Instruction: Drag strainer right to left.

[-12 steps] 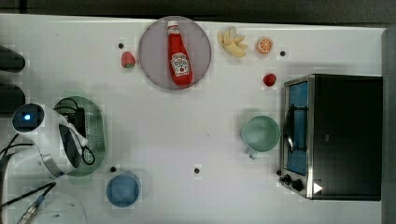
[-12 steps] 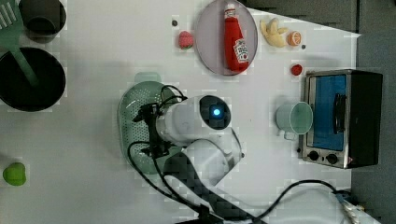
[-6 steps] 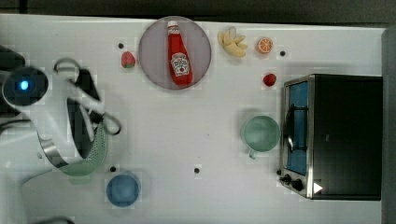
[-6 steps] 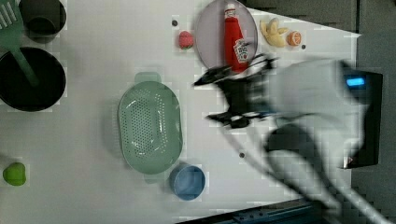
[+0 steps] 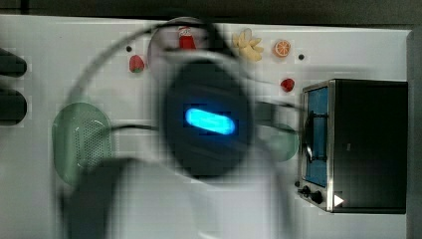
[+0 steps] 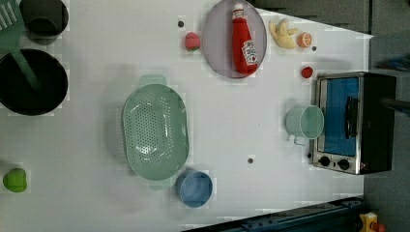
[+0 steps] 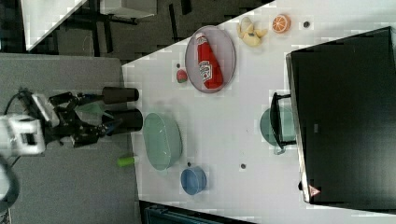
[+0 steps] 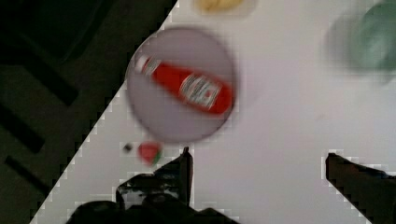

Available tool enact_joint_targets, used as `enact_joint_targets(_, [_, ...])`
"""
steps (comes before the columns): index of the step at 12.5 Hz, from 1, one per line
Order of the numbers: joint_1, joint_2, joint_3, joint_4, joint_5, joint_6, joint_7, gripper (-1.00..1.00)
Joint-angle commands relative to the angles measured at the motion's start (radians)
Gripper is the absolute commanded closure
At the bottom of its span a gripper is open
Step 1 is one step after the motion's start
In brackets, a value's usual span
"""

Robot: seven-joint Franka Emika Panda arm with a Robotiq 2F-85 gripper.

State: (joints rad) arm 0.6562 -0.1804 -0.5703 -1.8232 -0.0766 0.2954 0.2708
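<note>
The strainer [image 6: 154, 131] now rests alone on the tabletop [image 6: 232, 135], towards the left view's left, its end rim just beside the small blue dish [image 6: 194, 188] and well apart from the mug [image 6: 304, 123] by the toaster oven [image 6: 350, 121]. A moment ago our hand [image 8: 257, 172] was down in its basin; it has since let go and swung away, fingers spread wide and empty. We judge the drag finished and the arm retreating
</note>
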Motion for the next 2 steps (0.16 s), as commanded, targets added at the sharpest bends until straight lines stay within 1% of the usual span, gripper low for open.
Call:
enact_joint_targets(1, [-0.044, 0.046, -0.078, -0.039, -0.015, -0.063, -0.266, -1.00])
enact_joint_targets(2, [-0.044, 0.031, -0.096, -0.040, -0.015, -0.065, -0.266, -1.00])
